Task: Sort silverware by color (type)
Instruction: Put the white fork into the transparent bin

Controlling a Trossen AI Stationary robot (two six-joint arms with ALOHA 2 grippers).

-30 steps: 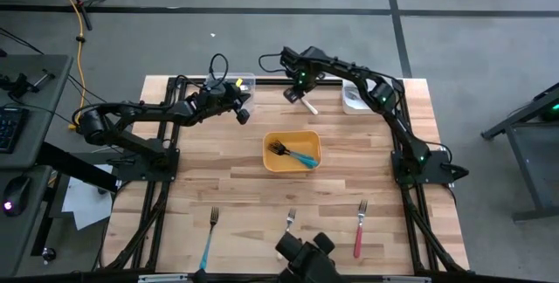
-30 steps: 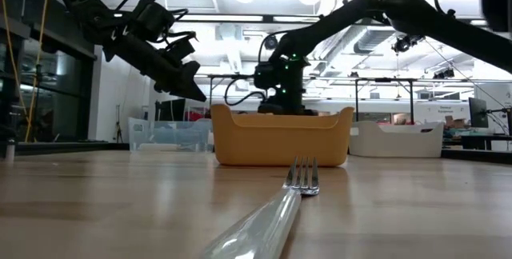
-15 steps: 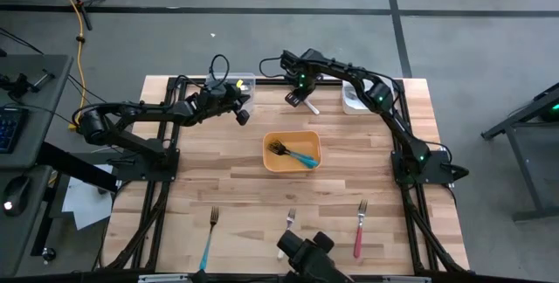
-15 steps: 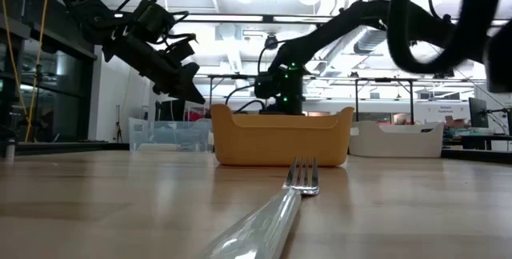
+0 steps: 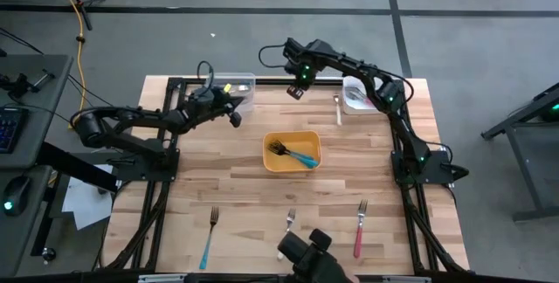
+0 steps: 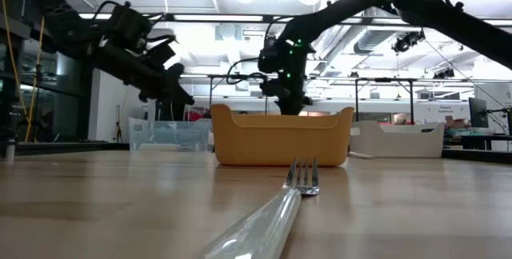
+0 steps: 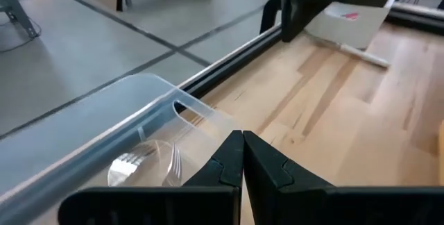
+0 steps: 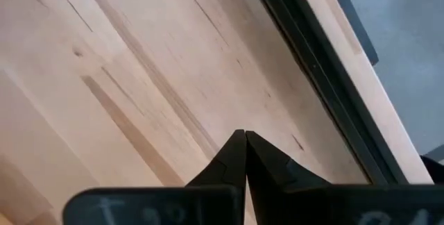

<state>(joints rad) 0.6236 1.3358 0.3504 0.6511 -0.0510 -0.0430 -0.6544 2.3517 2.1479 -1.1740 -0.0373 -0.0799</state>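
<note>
My right gripper (image 5: 294, 93) hangs shut and empty over bare wood near the far edge, its tips (image 8: 244, 136) pointing down. A white-handled fork (image 5: 338, 111) lies flat on the table to its right, beside the white bin (image 5: 354, 100). My left gripper (image 5: 236, 119) is shut and empty next to the clear bin (image 5: 231, 85), which holds a fork (image 7: 142, 166). The yellow bin (image 5: 293, 152) at the table's middle holds teal-handled forks. Three forks lie near the front edge: teal (image 5: 210, 235), clear (image 5: 290, 222) and red (image 5: 359, 229).
A black frame rail (image 8: 326, 79) runs along the table's far edge, just beyond my right gripper. Open wood lies between the yellow bin and the front row of forks. A camera mount (image 5: 306, 257) sits at the front edge.
My right gripper has risen and gone a little toward the far edge. The white-handled fork that lay at its tips has slid toward the table's right and now lies beside the white bin. My left gripper has drawn back toward the table's left and sunk slightly.
</note>
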